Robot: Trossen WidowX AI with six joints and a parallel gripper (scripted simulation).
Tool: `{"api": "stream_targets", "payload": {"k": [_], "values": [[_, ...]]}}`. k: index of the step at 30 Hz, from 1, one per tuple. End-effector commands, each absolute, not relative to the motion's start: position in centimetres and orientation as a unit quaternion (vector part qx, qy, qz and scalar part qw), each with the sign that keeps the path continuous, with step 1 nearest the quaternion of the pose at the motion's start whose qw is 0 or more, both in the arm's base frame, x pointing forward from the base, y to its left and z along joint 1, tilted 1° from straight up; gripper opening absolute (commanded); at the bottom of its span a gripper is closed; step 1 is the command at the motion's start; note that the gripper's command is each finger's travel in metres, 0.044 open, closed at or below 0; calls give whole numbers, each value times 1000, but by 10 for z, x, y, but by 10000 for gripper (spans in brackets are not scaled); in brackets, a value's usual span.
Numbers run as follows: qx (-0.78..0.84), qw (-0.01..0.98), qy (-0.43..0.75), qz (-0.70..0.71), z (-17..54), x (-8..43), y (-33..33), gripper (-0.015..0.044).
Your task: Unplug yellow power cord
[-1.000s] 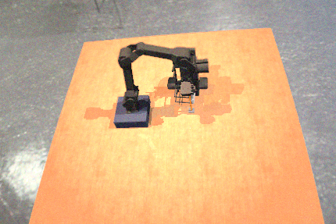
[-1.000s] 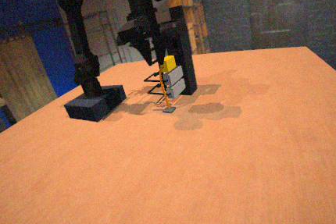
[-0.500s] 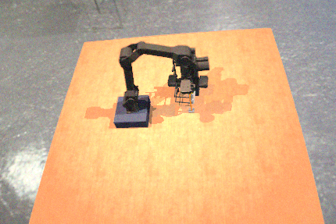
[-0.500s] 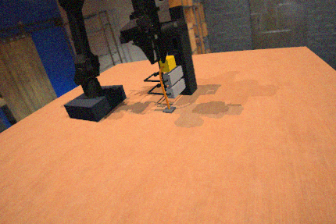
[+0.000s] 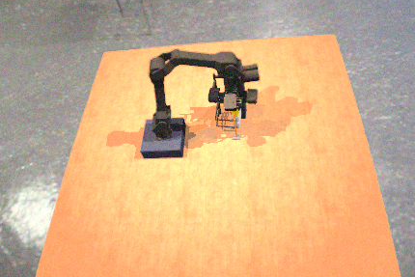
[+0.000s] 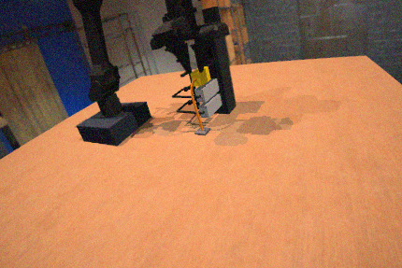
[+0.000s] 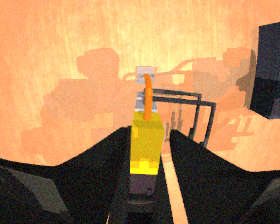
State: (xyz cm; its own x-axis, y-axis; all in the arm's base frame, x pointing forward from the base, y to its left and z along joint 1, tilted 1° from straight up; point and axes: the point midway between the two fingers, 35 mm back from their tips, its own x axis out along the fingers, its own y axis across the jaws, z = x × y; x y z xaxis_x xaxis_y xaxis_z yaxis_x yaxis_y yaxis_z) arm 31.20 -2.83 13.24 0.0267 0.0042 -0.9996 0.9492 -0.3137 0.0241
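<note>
A: Yellow sits right between the gripper (image 7: pixel 149 160) fingers in the wrist view. That is the plug (image 7: pixel 146 143), with one dark finger on each side of it.

B: Does it have hold of the plug?

A: I cannot tell. The fingers stand partly open, about a third of their range, flanking the plug. Whether the pads press on it is not visible.

B: And where is the plug?

A: In the exterior view the yellow plug (image 6: pixel 201 76) sits on top of two grey plugs (image 6: pixel 208 97), against the face of the black power strip (image 6: pixel 223 68), which stands upright on the orange table (image 6: pixel 280 180). The orange-yellow cord (image 6: pixel 197 107) drops from it in a curve to a small grey block (image 6: pixel 202 132) on the table.

B: Any writing or labels?

A: None that can be read; the plug faces and the strip look plain at this sharpness.

B: Further out?

A: The arm (image 5: pixel 193 60) arches over from a dark blue base (image 5: pixel 163 138) just beside the strip. A thin black wire rack (image 6: pixel 184 103) stands next to the plugs.
</note>
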Motion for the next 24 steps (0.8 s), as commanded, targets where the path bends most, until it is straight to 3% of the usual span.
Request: {"api": "stream_targets", "payload": {"k": [1,17,21,24], "values": [[584,417,409,-563,134,315,-23,160],[584,417,409,-563,122,315,-21,160],[583,420,409,-562,125,316,-21,55],[583,420,409,-562,125,316,-21,35]]}}
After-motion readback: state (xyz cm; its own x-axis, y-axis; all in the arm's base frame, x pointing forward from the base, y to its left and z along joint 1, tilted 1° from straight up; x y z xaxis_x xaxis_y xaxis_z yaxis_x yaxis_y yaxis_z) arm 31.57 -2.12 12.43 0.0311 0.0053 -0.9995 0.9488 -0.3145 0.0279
